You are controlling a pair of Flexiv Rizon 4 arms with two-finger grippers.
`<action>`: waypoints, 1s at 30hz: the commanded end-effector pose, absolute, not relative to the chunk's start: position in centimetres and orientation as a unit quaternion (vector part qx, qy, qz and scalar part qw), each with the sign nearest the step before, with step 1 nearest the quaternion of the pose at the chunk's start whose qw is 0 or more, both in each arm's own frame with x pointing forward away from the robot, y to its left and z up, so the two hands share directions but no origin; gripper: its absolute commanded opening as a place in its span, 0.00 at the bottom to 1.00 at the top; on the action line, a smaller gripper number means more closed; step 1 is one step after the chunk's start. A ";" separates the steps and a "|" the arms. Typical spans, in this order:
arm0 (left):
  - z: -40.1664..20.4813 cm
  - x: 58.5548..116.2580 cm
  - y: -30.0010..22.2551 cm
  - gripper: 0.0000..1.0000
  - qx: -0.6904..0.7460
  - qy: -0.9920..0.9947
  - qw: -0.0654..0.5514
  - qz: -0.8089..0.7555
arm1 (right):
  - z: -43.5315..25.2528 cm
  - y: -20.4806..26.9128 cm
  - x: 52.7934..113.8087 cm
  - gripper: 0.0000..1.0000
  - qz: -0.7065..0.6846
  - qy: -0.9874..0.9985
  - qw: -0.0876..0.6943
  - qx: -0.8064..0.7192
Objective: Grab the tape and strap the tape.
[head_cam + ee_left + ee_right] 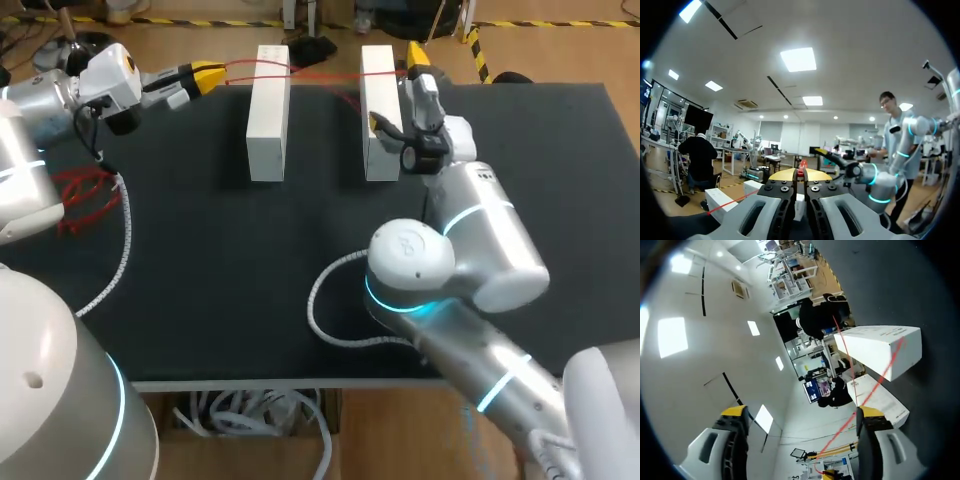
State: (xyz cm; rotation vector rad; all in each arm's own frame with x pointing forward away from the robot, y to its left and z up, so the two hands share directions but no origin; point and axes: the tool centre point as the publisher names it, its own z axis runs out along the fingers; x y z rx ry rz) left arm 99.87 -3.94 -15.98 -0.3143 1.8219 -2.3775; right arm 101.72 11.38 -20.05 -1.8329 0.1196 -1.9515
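Our left gripper [800, 175] pinches the red tape [732, 202], which is strung across two white boxes [269, 110]. Our right gripper [802, 412] is spread wide near the tape.

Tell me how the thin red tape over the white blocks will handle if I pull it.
The thin red tape looks floppy: straight only where the left tool holds it taut. It seems light, yet a hard pull might tip the tall white blocks it crosses.
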 end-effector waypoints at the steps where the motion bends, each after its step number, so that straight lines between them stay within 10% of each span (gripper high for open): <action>1: -16.0 99.9 -4.0 0.00 -0.104 0.603 0.065 -0.788 | -20.7 11.0 100.5 0.76 -0.713 0.040 0.237 -0.658; 4: -16.0 99.9 -4.0 0.00 -0.104 0.603 0.065 -0.788 | -20.8 11.1 100.3 1.00 -0.711 0.042 0.239 -0.660; 30: -16.0 99.9 -4.0 0.00 -0.104 0.603 0.065 -0.788 | -22.7 11.9 105.5 1.00 -0.715 0.048 0.206 -0.666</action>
